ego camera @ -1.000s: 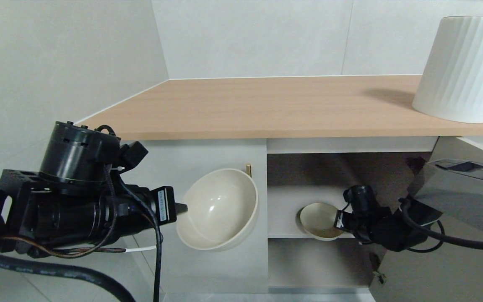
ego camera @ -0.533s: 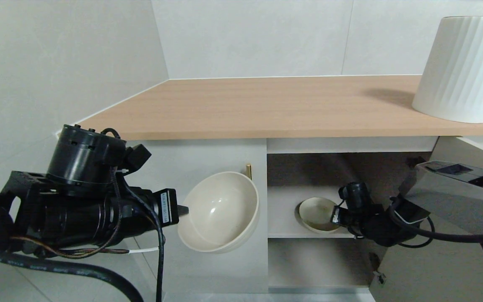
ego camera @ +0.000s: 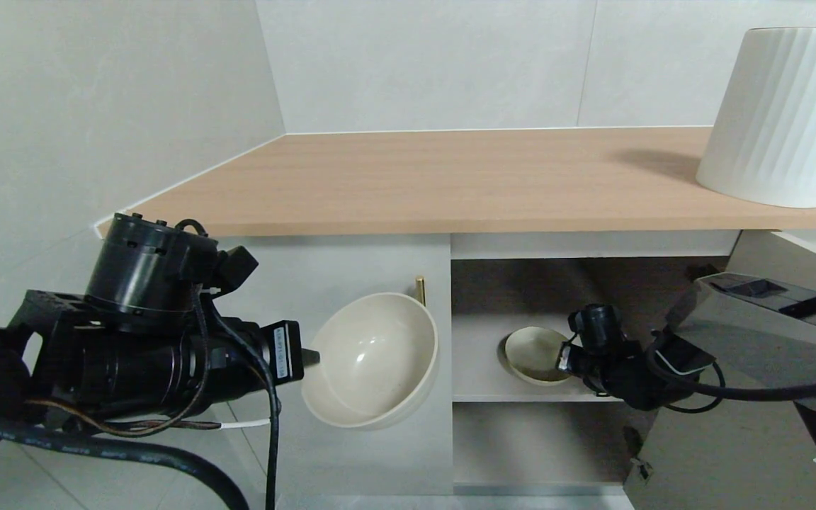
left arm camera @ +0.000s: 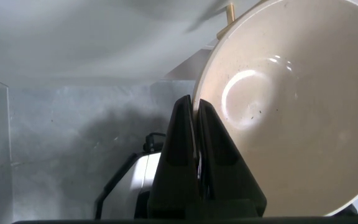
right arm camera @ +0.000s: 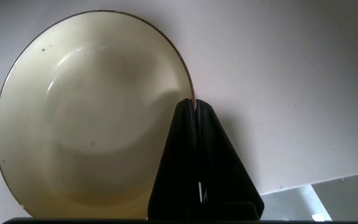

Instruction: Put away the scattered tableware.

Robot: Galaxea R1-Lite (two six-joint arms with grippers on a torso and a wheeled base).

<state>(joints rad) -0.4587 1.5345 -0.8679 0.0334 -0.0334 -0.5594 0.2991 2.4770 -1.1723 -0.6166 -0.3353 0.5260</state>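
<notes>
The small dish (ego camera: 532,354), clamped at its rim by the right gripper (ego camera: 562,358), is brought deeper over the open cabinet's shelf (ego camera: 475,368) than a second ago, near its left end. The large bowl (ego camera: 372,361), pinched at its rim by the left gripper (ego camera: 307,356), is lowered slightly before the closed door (ego camera: 337,269). A ribbed white vessel (ego camera: 780,113) is stood at the counter's (ego camera: 450,177) right end.

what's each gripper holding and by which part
The left gripper is shut on the large cream bowl, pinching its rim. The right gripper is shut on the small dish, also pinching its rim.
</notes>
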